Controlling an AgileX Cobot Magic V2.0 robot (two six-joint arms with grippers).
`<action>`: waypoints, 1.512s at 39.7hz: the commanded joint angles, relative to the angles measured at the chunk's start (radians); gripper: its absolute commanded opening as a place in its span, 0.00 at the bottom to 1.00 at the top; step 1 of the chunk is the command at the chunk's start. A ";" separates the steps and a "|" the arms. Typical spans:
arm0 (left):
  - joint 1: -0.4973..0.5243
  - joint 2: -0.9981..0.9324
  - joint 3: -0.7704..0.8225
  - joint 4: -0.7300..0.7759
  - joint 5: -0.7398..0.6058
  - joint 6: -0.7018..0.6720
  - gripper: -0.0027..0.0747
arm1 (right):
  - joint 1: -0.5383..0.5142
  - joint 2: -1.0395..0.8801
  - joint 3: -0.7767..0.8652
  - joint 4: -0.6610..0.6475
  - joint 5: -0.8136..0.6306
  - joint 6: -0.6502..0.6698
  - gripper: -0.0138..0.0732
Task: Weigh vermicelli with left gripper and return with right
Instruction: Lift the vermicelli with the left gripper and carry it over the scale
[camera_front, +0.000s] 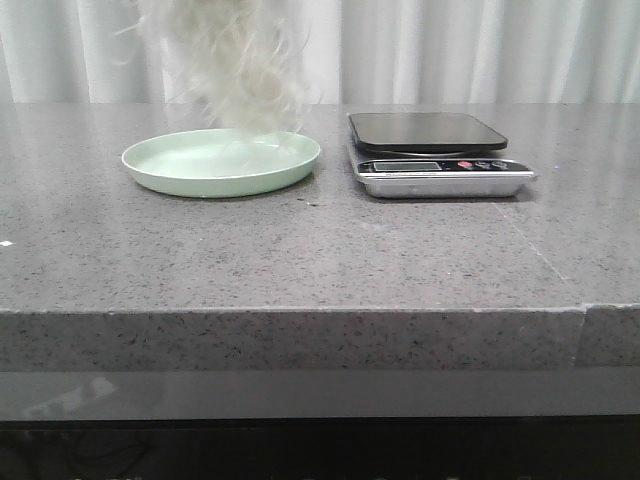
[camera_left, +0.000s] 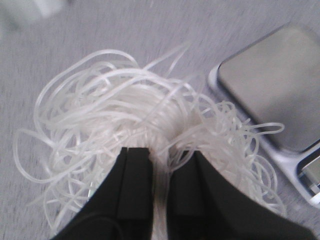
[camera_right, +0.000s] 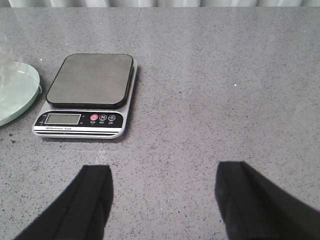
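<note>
Now vermicelli hangs above bare plate, left fingers clamped.

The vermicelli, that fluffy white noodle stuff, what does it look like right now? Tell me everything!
The vermicelli is a loose tangle of thin, see-through white strands that loop and curl in all directions. The left gripper is shut on its middle and holds it in the air above the green plate, so it looks blurry in the front view. Nothing else touches it. The scale sits close beside it with nothing on its platform.
</note>
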 joint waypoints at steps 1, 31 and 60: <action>-0.040 -0.048 -0.092 -0.004 -0.109 0.000 0.24 | -0.003 0.013 -0.029 0.002 -0.067 -0.010 0.80; -0.200 0.366 -0.556 -0.058 -0.144 0.000 0.24 | -0.003 0.013 -0.029 0.002 -0.067 -0.010 0.80; -0.198 0.404 -0.609 -0.027 0.058 0.000 0.59 | -0.003 0.013 -0.029 0.002 -0.067 -0.010 0.80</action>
